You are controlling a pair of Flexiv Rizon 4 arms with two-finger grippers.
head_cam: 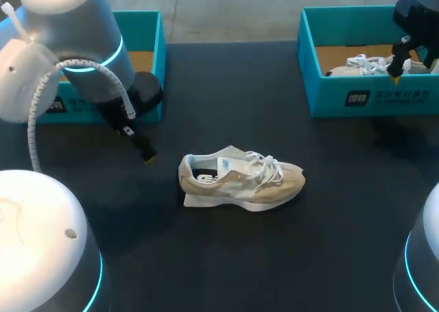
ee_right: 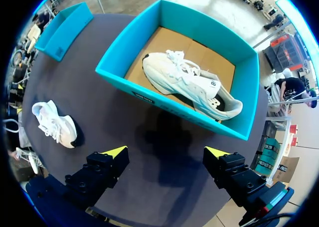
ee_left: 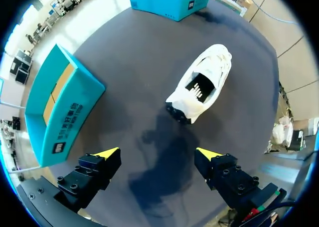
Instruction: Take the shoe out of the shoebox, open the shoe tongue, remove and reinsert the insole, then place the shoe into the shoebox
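Note:
A beige and white shoe lies on its sole in the middle of the dark table, heel toward my left arm; it also shows as the shoe and the shoe. A second white shoe lies inside the teal shoebox at the back right. My left gripper is open, a short way behind the table shoe's heel, holding nothing. Just in front of that shoebox, above the table, my right gripper is open and empty.
Another teal shoebox stands at the back left, beside my left arm; it also shows as the shoebox. Dark tabletop lies all around the middle shoe.

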